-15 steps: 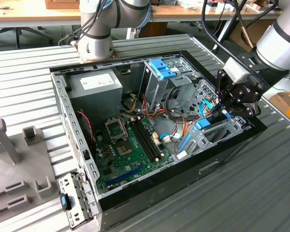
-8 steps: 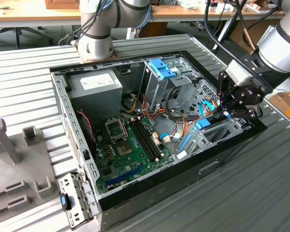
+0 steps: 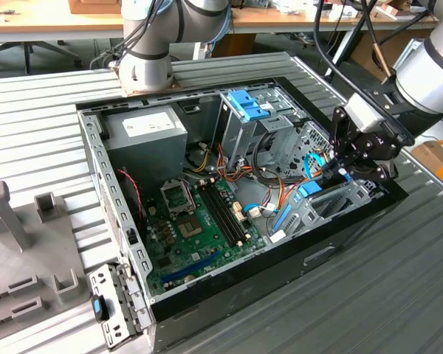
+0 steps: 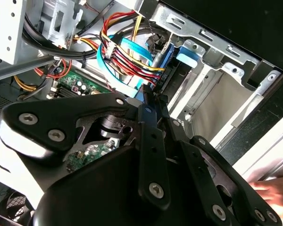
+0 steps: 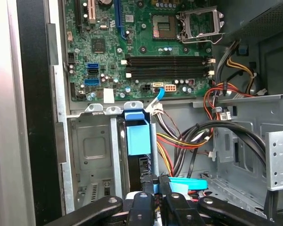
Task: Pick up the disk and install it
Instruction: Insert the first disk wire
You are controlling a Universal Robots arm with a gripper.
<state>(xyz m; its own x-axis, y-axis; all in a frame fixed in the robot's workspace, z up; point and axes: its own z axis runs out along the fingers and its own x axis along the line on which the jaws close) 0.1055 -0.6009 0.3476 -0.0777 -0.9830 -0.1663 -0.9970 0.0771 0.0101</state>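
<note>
One end effector (image 5: pixel 154 181) is at work here, down inside the front corner of the open computer case (image 3: pixel 332 243). Its fingers look clenched on the disk (image 5: pixel 137 136), with a strip of blue rail pinched between them in the first wrist view. The disk stands on edge in the narrow metal bay at the case's front wall, just beside the motherboard (image 5: pixel 132 47), with its pale blue end tab pointing away from the fingers. In the exterior view the end effector (image 3: pixel 338 173) hangs over the same bay, on the exterior view's right, where the disk (image 3: pixel 310 189) shows as small blue patches.

I judge the disk stiff, fairly heavy for its size and sensitive to knocks. Its plastic rails probably flex a little and are smoother than the metal body. The rail edges near the end seem the sensible hold, since that leaves the flat faces free to slide in the bay.

The surroundings are tight. A bundle of red, yellow and black wires (image 5: pixel 217 101) and a flat blue cable (image 4: pixel 127 52) lie just beside the bay. The tall grey drive cage (image 3: pixel 244 107) with its blue latch is near. A person's hand (image 4: pixel 273 193) rests outside the case wall. A loose grey bracket (image 3: pixel 107 306) lies well apart on the ribbed bench (image 3: pixel 44 103).
</note>
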